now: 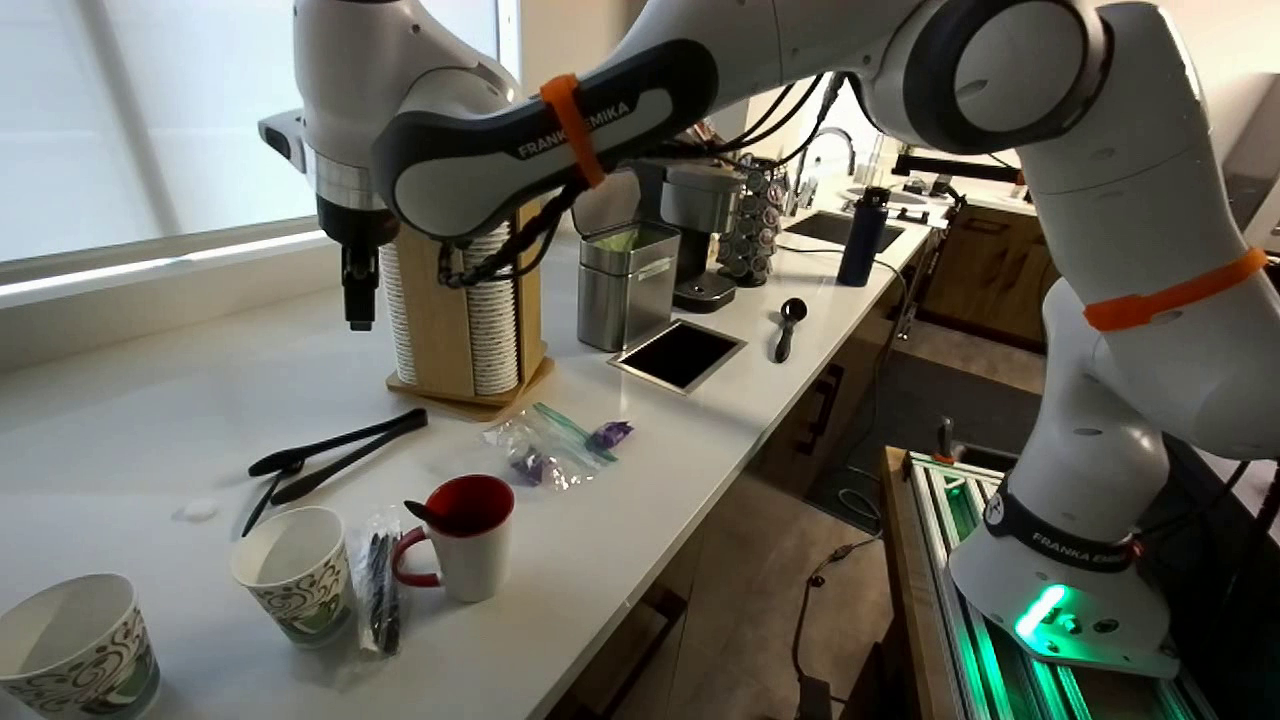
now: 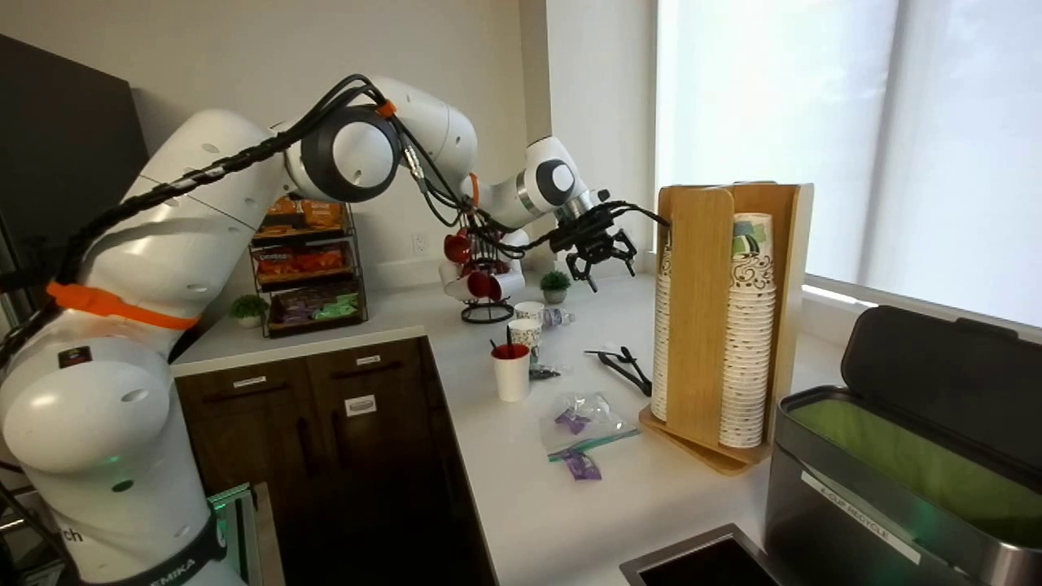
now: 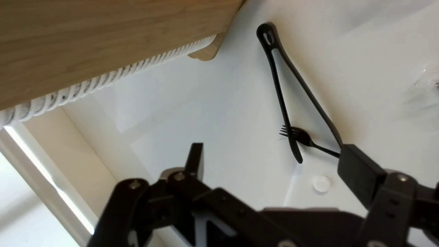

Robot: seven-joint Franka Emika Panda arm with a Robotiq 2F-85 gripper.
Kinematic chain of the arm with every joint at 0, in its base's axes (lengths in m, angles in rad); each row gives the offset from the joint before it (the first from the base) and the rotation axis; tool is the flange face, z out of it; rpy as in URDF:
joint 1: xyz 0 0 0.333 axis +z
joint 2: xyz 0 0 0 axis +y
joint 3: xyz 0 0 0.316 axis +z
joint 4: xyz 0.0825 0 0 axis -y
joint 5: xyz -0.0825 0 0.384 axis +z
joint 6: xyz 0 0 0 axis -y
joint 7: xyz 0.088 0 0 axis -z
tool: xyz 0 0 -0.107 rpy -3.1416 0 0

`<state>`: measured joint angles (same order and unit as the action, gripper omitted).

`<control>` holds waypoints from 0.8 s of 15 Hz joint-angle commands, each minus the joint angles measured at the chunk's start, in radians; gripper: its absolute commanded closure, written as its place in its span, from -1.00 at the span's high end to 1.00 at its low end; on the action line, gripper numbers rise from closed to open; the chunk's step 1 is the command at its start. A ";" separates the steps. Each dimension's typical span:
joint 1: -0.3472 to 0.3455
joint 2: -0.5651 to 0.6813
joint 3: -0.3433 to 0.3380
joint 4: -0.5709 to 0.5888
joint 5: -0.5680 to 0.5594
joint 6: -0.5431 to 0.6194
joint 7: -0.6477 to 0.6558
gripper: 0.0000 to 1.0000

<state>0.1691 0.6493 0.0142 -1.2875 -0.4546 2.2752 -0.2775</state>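
My gripper [image 3: 274,157] stands open above the white counter, nothing between its fingers. In an exterior view the gripper [image 2: 613,280] hangs beside a wooden holder [image 2: 692,309] stacked with paper cups. Black tongs [image 3: 279,91] lie spread on the counter below, one arm crossing a black fork [image 3: 303,137]. The right finger hides the fork's handle end. Close to them is a small white round piece [image 3: 321,184]. Nearer the counter's front are a white mug [image 1: 475,560] with red inside, two patterned paper cups [image 1: 300,590] and a clear packet [image 1: 380,590] of black utensils.
A clear bag [image 1: 545,455] and two purple wrapped pieces [image 1: 611,434] lie before the holder. Beyond are a metal bin [image 2: 855,505] with its lid up, a dark square opening [image 1: 680,355] and a black scoop [image 1: 790,312]. A mug rack [image 2: 486,313] stands farther back.
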 commanded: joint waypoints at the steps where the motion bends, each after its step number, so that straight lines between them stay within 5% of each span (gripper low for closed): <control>1: 0.007 0.012 -0.007 0.019 0.006 -0.006 0.000 1.00; 5: 0.018 0.040 -0.024 0.019 0.004 0.120 0.123 1.00; 9: 0.030 0.066 -0.012 0.026 0.023 0.084 0.117 1.00; 12: 0.054 0.106 -0.059 0.068 0.001 0.136 0.235 1.00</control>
<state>0.1956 0.7154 0.0010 -1.2606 -0.4489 2.3768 -0.1298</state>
